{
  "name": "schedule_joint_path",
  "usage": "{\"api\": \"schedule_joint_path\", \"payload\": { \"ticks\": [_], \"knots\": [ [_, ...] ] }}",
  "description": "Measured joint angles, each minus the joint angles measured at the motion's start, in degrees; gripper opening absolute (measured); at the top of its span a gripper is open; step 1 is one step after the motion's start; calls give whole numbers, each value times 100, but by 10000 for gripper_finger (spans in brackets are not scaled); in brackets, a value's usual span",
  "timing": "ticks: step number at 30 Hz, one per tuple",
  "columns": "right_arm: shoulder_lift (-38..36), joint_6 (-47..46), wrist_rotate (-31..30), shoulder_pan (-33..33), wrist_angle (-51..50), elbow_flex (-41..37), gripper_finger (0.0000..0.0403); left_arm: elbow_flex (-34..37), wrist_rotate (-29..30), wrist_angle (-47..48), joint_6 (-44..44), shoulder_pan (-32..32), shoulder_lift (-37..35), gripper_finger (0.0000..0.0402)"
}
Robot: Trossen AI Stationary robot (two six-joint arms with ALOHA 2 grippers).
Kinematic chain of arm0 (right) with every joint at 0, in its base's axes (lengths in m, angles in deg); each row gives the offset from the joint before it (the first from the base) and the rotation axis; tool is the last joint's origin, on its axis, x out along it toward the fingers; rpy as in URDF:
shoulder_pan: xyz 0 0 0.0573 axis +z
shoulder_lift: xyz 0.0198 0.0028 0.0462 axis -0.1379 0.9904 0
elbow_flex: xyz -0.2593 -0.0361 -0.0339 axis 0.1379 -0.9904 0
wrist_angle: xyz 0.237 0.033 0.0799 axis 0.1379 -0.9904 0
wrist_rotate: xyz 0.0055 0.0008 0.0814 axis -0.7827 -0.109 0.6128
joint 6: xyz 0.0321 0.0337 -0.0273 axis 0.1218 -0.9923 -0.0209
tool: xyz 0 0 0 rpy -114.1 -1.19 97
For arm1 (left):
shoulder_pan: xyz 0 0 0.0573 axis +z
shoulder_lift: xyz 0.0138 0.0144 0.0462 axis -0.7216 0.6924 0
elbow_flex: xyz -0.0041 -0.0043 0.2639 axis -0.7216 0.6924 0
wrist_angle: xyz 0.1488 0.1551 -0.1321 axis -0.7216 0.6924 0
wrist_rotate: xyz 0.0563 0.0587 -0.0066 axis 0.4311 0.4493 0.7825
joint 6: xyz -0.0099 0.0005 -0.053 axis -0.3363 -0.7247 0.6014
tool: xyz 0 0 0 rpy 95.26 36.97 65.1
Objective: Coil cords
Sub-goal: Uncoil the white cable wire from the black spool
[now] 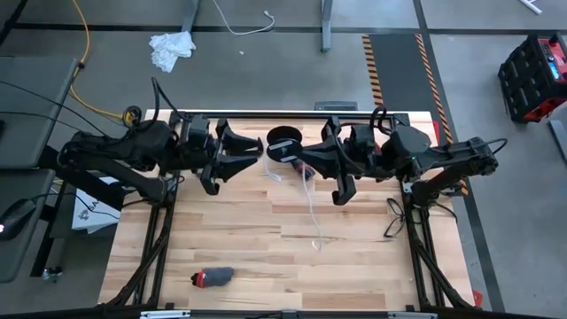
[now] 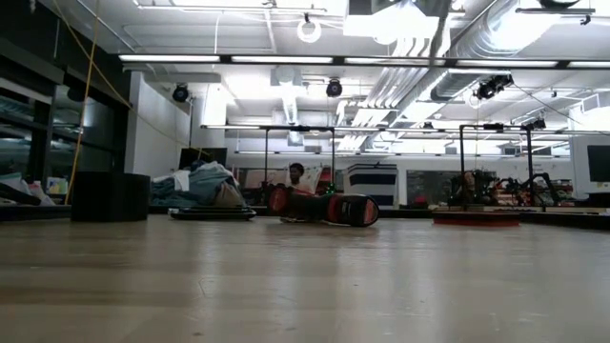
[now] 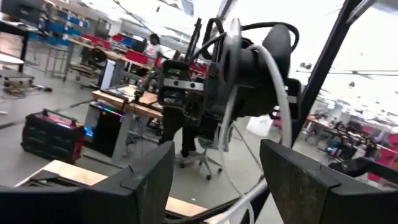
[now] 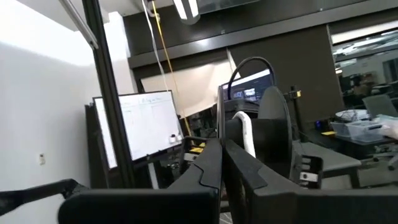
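Both arms are raised over the far half of the table, facing each other. The left gripper is spread wide and empty, just beside the black disc. The right gripper is clenched tight, with the disc end of the white cable apparently pinched between its fingers; the exact hold cannot be told. In the left wrist view the cable is seen draped over the disc. The rest of the cable hangs loose above the table, uncoiled. Coiling is judged barely begun: the cord is lifted, but no loops are formed. A small dark and red object lies near the table's front edge, untouched.
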State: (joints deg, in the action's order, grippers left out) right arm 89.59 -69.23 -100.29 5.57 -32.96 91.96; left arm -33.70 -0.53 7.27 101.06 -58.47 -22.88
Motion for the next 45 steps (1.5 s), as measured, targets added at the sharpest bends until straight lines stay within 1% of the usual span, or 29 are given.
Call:
{"api": "schedule_joint_path", "payload": {
  "ticks": [7, 10, 17, 21, 25, 27, 28, 30, 33, 34, 36, 39, 41, 43, 45],
  "knots": [
    [-1, 80, -9, -65, -11, 0, 0, -2, -333, -271, 47, -9, 25, 232],
    [0, -28, -12, -130, -11, 0, 0, -2, -305, -372, 44, 1, 46, 232],
    [0, -19, -12, -201, -9, 0, 0, -2, -227, -350, 42, 243, 147, 232],
    [0, 8, 26, -199, -7, 0, 0, -2, -426, -335, 42, 311, 319, 232],
    [0, 27, 51, -199, -6, 0, 0, 0, -422, -370, -4, 350, 521, 230],
    [0, 27, 52, -199, 29, 0, 0, 0, -299, -379, -4, 380, 559, 213],
    [0, 27, 52, -201, 39, 0, 0, 0, -228, -370, 4, 396, 562, 196],
    [-1, 27, 52, -203, 39, 0, 0, 0, -187, -374, 46, 420, 556, 144],
    [0, 27, 52, -192, 37, 0, 0, -1, -185, -379, 130, 419, 514, 36],
    [0, 27, 52, -168, 38, 0, 0, -2, -189, -386, 226, 419, 509, 20],
    [0, 27, 47, -107, 32, 0, 0, -4, -195, -294, 371, 417, 501, 15],
    [-15, -22, 47, 42, -362, 0, 0, -7, -90, 393, 564, 278, 453, 5],
    [-17, -187, 18, 138, -880, 0, 0, 16, 246, 925, 610, 98, 429, 4],
    [-15, -539, -18, 211, -1462, 0, 0, 57, 606, 1274, 604, -69, 436, 2],
    [18, -918, -21, 256, -2015, 0, 0, 61, 806, 1400, 606, -163, 446, 2]
  ]
}}
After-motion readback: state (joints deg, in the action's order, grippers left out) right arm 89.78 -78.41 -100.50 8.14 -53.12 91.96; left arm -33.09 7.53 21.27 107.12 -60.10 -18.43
